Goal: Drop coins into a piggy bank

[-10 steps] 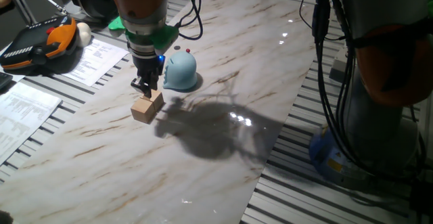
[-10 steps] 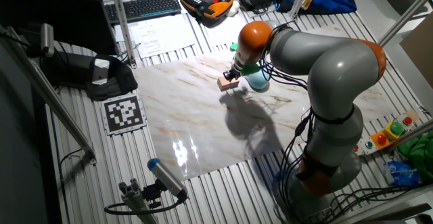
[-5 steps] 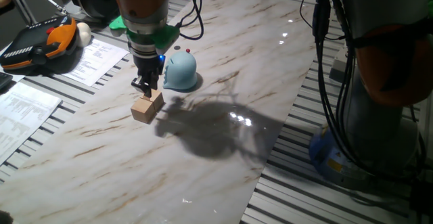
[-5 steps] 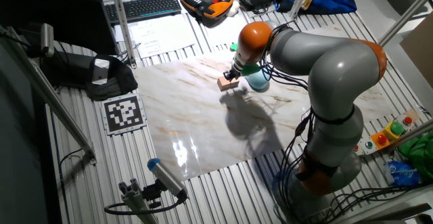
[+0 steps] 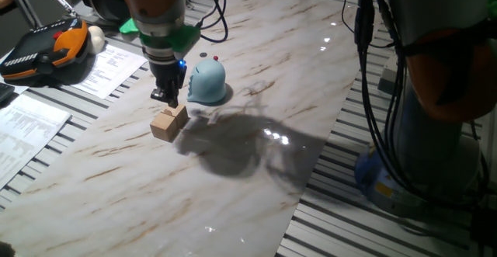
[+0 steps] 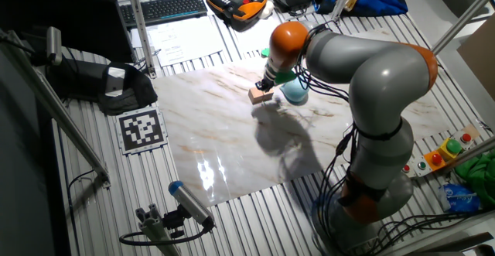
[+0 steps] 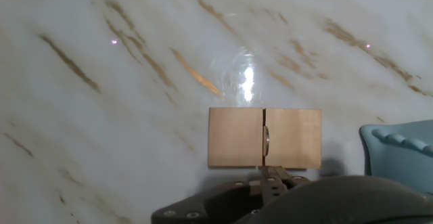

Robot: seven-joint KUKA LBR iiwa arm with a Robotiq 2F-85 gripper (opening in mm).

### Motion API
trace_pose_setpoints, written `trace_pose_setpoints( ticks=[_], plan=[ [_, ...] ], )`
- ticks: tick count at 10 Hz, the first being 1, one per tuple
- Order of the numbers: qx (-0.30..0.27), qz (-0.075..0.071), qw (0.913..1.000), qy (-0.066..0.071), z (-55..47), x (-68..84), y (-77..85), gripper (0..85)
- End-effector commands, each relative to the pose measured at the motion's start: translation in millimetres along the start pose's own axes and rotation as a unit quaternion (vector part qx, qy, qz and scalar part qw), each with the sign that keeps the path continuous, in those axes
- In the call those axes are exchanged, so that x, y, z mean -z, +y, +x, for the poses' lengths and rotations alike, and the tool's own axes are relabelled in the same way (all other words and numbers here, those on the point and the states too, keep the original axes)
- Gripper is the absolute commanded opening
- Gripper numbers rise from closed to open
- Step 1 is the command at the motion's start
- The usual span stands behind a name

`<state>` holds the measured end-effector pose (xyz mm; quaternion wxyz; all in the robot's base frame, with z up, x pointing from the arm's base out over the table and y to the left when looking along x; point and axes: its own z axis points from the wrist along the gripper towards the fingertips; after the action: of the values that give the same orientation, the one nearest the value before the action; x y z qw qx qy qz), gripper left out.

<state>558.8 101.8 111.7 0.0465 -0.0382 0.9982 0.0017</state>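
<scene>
Hand view looks straight down on two wooden cubes (image 7: 264, 138) pushed together on the marble table (image 7: 101, 82), with a coin (image 7: 267, 141) standing on edge in the crack between them. The gripper (image 7: 270, 181) sits right above that crack, and the fingers are nearly closed, though I can't tell if they're still moving. The bank (image 7: 399, 158) is just to the right of the cubes, not touching them. From the fixed view, the gripper (image 5: 165, 96) hangs just over the cubes (image 5: 168, 122), and the bank (image 5: 206, 81) is close beside it.

What could go wrong, I'd say: that coin is thin and barely sticks up, so a slightly off-centre pinch could shove the cubes apart and tip it flat.
</scene>
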Motion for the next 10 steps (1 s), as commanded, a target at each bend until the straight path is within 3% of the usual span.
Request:
trace_pose_setpoints(
  ticks=[1, 3, 6, 8, 10],
  plan=[
    [-0.001, -0.001, 1.0000, 0.005, 0.0, 0.1, 0.5, 0.0],
    [-0.004, -0.016, 0.9998, 0.009, 0.0, 0.1, 0.5, 0.0],
    [0.003, -0.014, 0.9999, -0.004, 0.0, 0.1, 0.5, 0.0],
    [0.000, 0.003, 1.0000, 0.000, 0.0, 0.1, 0.5, 0.0],
    [-0.009, -0.001, 1.0000, 0.002, 0.0, 0.1, 0.5, 0.0]
  ],
)
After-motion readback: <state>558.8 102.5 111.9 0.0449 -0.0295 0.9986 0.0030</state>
